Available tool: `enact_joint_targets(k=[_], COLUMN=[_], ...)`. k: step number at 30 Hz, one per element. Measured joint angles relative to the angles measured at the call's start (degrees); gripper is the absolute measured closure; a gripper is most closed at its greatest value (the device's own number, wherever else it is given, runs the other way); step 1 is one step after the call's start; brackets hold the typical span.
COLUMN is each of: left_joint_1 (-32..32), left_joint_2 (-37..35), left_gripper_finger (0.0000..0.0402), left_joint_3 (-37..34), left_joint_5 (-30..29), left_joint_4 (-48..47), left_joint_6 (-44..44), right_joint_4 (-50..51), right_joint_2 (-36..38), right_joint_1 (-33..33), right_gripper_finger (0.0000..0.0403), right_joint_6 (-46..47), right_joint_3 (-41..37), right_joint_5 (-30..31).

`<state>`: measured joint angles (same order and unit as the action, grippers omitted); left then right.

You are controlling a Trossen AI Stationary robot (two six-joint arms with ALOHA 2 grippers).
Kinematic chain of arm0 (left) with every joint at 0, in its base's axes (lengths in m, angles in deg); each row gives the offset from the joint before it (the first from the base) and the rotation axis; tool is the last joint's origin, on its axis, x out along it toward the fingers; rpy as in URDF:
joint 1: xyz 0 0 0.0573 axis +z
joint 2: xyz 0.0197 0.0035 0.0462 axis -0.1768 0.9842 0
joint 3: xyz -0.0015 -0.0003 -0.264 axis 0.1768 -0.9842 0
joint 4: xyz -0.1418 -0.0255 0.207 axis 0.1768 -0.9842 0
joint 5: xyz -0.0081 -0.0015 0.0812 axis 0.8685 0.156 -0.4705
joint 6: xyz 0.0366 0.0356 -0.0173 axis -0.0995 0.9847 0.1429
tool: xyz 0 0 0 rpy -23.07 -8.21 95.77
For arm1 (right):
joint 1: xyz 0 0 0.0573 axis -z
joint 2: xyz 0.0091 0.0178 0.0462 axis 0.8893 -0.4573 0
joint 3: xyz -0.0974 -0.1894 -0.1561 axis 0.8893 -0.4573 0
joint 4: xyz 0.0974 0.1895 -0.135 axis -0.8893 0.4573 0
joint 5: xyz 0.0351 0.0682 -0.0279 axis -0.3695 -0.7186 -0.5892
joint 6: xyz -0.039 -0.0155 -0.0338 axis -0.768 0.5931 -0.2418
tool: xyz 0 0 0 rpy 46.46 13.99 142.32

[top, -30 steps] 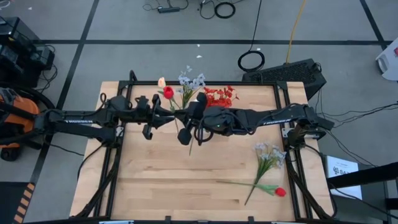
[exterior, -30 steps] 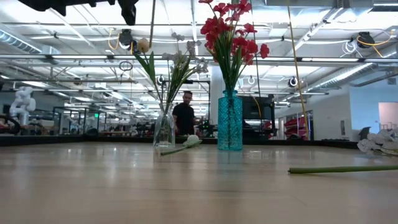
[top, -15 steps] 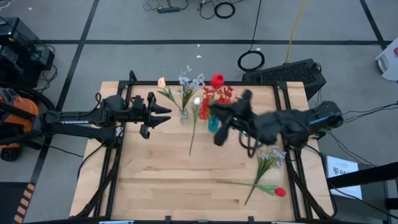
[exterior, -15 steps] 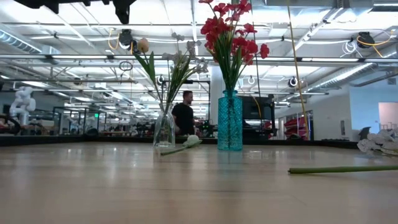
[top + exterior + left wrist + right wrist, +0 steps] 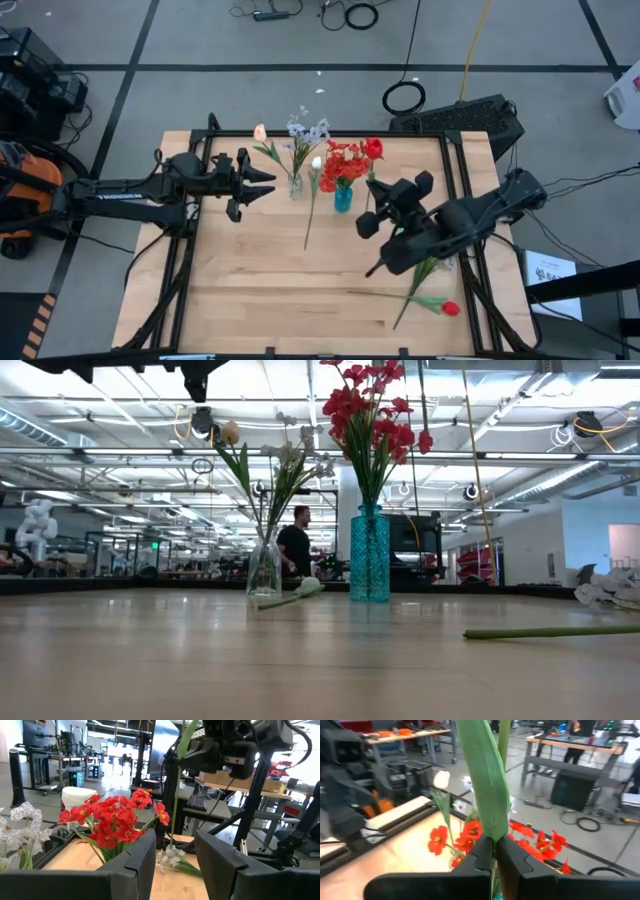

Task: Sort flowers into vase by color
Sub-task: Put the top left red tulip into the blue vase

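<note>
A clear vase (image 5: 296,185) holds pale lavender-white sprays and a cream bud. To its right a teal vase (image 5: 343,198) holds red blossoms (image 5: 112,822). A cream tulip (image 5: 313,195) lies on the table between the two vases. My right gripper (image 5: 378,197), right of the teal vase and high over the table, is shut on a red-bud flower (image 5: 374,149). My left gripper (image 5: 268,183) hangs open and empty, left of the clear vase. A lavender spray (image 5: 435,250) and another red bud (image 5: 451,308) lie at the near right. My right gripper pinches the red-bud flower's green stem (image 5: 493,838) between its two fingers, just below a long leaf (image 5: 484,780). The fingers lie across the stem. The flower is lifted clear and stands roughly upright, its bud (image 5: 374,149) above the fingers and its lower stem (image 5: 176,795) hanging below them.
The two vases stand close together at the far middle of the wooden table (image 5: 250,290). A long green stem (image 5: 550,631) lies on the near right. The near left of the table is bare wood. A person (image 5: 296,547) stands in the room beyond.
My right gripper has swung away from my left gripper toward the table's right edge and a little nearer, turning as it went. It has carried the red-bud flower from near the clear vase to the right of the teal vase.
</note>
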<state>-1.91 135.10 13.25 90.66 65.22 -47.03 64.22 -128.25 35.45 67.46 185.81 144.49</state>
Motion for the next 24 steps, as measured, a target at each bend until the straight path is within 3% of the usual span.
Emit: enact_joint_targets(k=[6,15,24], left_joint_1=[-0.04,-0.04,-0.07], left_joint_2=[0.00,0.02,0.02], left_gripper_finger=[0.0260,0.0260,0.0260], left_joint_3=[0.00,0.00,0.00], left_joint_5=[0.00,0.00,0.07], left_joint_4=[0.01,0.00,-0.64], left_joint_6=[-0.02,-0.17,-2.96], right_joint_4=[-2.27,-30.81,-49.29], right_joint_2=[-2.92,-6.77,-4.10], right_joint_1=[3.86,10.11,11.89], right_gripper_finger=[0.0402,0.0402,0.0402], right_joint_6=[-2.30,-28.62,-34.91], right_joint_3=[0.00,-2.79,-14.72], right_joint_5=[-7.85,-25.60,-29.36])
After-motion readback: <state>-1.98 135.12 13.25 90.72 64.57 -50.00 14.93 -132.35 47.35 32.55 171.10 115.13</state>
